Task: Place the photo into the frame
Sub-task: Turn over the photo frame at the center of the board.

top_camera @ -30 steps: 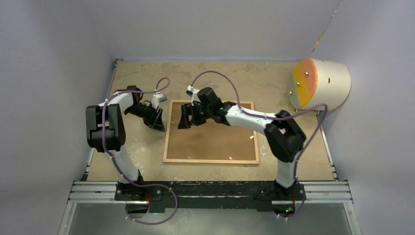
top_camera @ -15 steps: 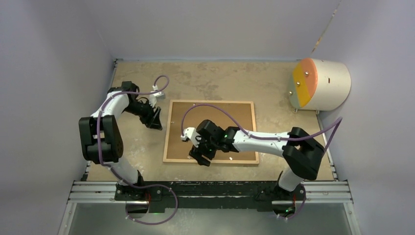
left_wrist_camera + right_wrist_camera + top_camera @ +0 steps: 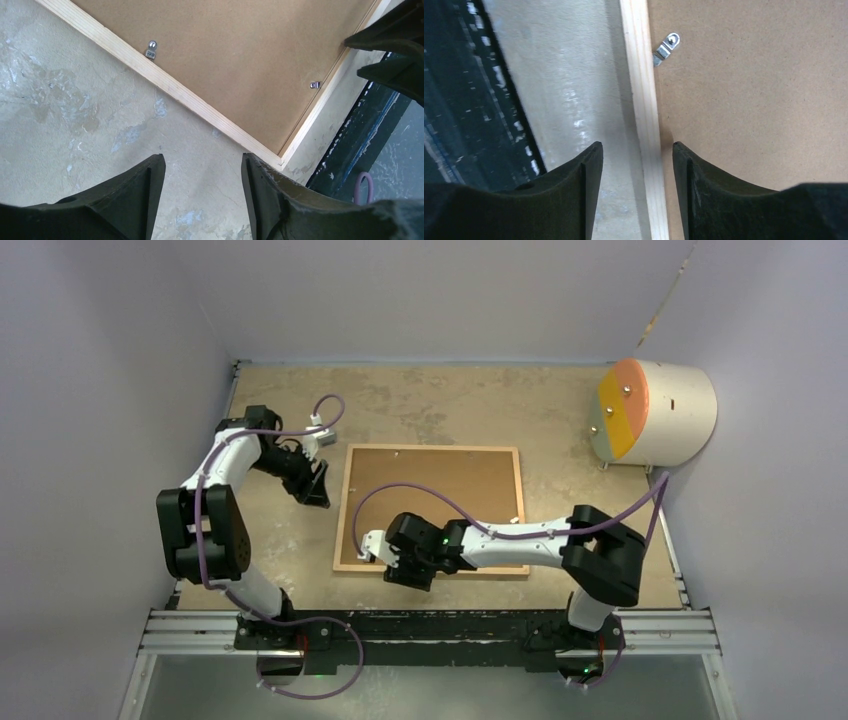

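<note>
The frame (image 3: 432, 448) lies face down mid-table, with a brown backing board (image 3: 440, 490) filling it. The photo is hidden. My left gripper (image 3: 320, 490) hovers just off the frame's left side, open and empty; in the left wrist view (image 3: 202, 167) only bare table lies between its fingers, and the frame's wooden strip (image 3: 190, 100) runs just ahead. My right gripper (image 3: 405, 575) is at the frame's near edge. In the right wrist view (image 3: 636, 152) it is open, one finger over the table and one over the board (image 3: 749, 100), straddling the strip (image 3: 644, 100) without gripping it.
Small metal clips (image 3: 667, 47) (image 3: 151, 49) sit along the board's rim. A round drum with an orange, yellow and green face (image 3: 655, 412) stands at the back right. The black mounting rail (image 3: 430, 625) runs close to the frame's near edge.
My right gripper swung from the frame's far left part down to its near edge and narrowed its jaws somewhat. The left gripper opened wider and shifted slightly beside the frame's left side.
</note>
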`<state>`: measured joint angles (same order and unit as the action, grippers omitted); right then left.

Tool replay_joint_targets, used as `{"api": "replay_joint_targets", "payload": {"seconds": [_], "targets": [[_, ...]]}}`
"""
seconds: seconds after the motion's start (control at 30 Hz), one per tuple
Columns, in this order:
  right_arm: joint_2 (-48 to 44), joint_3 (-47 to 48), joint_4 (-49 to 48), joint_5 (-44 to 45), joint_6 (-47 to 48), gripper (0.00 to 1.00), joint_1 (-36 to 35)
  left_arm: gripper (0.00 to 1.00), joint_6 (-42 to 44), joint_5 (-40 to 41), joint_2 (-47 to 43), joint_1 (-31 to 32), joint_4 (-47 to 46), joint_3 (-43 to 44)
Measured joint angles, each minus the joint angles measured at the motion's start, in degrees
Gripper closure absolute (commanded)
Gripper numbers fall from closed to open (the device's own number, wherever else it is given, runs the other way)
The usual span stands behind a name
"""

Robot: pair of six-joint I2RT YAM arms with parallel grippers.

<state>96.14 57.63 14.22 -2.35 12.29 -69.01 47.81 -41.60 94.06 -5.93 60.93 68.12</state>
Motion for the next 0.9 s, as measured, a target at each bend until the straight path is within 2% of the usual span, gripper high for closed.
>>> {"api": "replay_joint_targets", "payload": {"seconds": [0.03, 0.1, 0.3, 0.4, 0.6, 0.9], "targets": [[0.61, 0.0, -0.09, 0.68, 0.2, 0.49, -0.11, 0.37, 0.11, -0.02, -0.33, 0.0, 0.2, 0.0], [1.84, 0.0, -0.42, 2.29, 0.66, 0.59, -0.33, 0.28, 0.85, -0.11, -1.07, 0.0, 0.5, 0.0], [2.45, 0.42, -1.44, 4.66, 1.25, 0.9, -0.5, 0.26, 3.76, -1.05, -2.6, 0.0, 1.99, 0.0], [3.28, 1.49, -1.38, 5.57, 1.92, 1.0, -0.83, 0.26, 5.53, -2.45, -2.93, 0.0, 2.62, 0.0], [4.63, 3.13, -2.19, 5.7, 1.81, 1.0, -0.83, 0.15, 11.54, -5.92, -3.13, -0.02, 4.13, 0.7], [6.51, 7.65, -2.38, 3.78, -1.25, 1.0, 0.76, 0.14, 30.01, -7.93, -9.7, -0.46, 8.87, 0.0]]}}
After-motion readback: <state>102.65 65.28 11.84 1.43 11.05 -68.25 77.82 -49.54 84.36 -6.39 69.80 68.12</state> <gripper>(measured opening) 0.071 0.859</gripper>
